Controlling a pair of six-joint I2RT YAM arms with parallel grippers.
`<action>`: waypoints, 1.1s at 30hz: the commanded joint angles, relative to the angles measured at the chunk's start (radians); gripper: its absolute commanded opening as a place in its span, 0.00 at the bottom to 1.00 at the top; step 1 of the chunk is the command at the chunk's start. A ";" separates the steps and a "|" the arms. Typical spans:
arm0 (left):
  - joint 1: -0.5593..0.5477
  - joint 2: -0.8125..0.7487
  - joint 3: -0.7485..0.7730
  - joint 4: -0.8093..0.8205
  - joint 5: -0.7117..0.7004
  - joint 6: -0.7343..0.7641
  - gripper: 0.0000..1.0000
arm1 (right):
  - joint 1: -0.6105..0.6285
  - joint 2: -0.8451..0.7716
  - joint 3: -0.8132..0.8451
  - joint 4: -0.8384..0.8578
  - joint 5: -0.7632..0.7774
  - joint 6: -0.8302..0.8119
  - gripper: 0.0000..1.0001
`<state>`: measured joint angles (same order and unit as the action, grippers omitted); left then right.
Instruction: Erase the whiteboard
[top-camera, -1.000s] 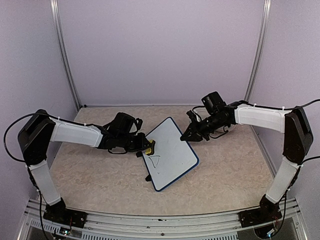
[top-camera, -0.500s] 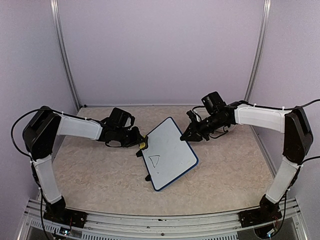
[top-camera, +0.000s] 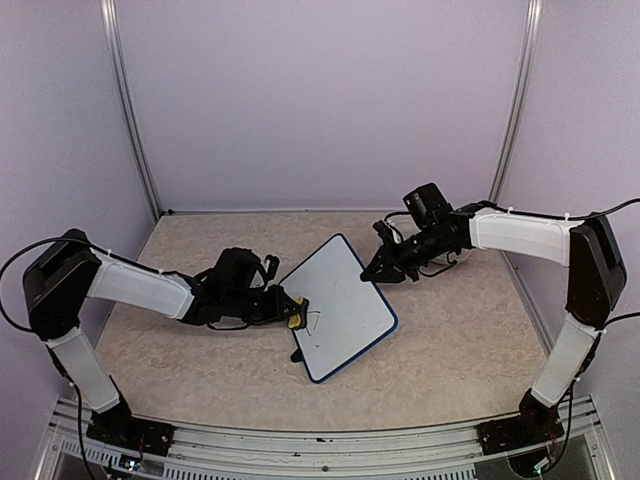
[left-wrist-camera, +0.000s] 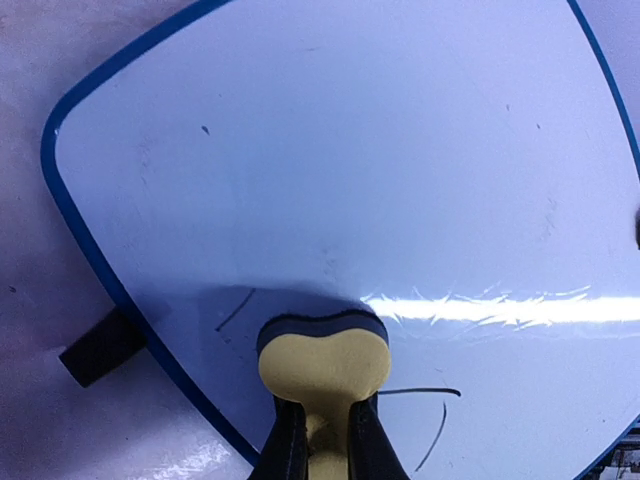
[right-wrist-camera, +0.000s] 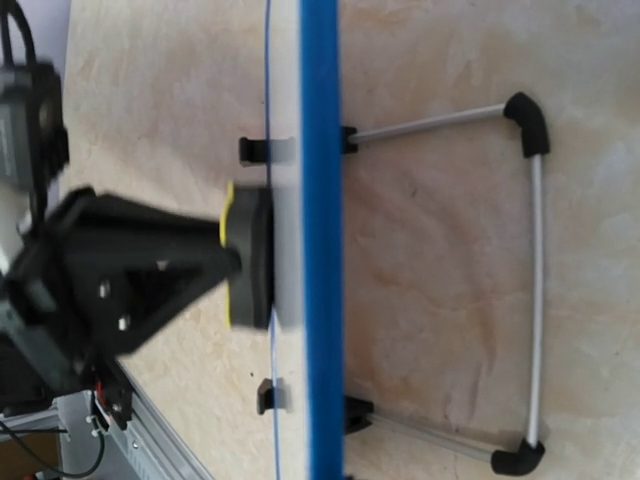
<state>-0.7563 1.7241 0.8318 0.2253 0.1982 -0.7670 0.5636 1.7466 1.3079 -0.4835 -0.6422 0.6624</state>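
Note:
The whiteboard (top-camera: 345, 300), white with a blue rim, stands tilted on its wire stand in the middle of the table. My left gripper (top-camera: 285, 315) is shut on a small yellow sponge eraser (top-camera: 294, 319) and presses it on the board's left part. In the left wrist view the eraser (left-wrist-camera: 323, 362) sits between thin black marker lines (left-wrist-camera: 425, 393), with my left gripper (left-wrist-camera: 322, 425) in front of it. My right gripper (top-camera: 378, 268) grips the board's far right edge. Its fingers are out of the right wrist view, where the blue rim (right-wrist-camera: 322, 180) runs down the middle.
The board's wire stand (right-wrist-camera: 535, 280) with black feet rests on the table behind it. A black foot (left-wrist-camera: 100, 348) sticks out at the board's left edge. Purple walls enclose the beige marbled table (top-camera: 470, 340).
My left gripper pulled off the board's left edge, then came back nearer and onto the drawn triangle. Only parts of the triangle's lines remain. The right arm has not moved.

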 joint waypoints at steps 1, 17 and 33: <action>-0.072 0.003 -0.081 0.006 0.088 -0.009 0.00 | 0.012 0.004 -0.028 -0.011 0.003 -0.019 0.00; -0.264 0.033 0.116 -0.142 -0.075 0.177 0.00 | 0.013 0.006 -0.046 -0.020 -0.010 -0.023 0.00; -0.003 0.090 0.036 -0.234 -0.114 0.149 0.00 | 0.013 0.009 -0.035 -0.039 -0.010 -0.041 0.00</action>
<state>-0.8143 1.7393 0.9394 0.0967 0.1196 -0.6136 0.5556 1.7428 1.2911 -0.4694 -0.6441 0.6476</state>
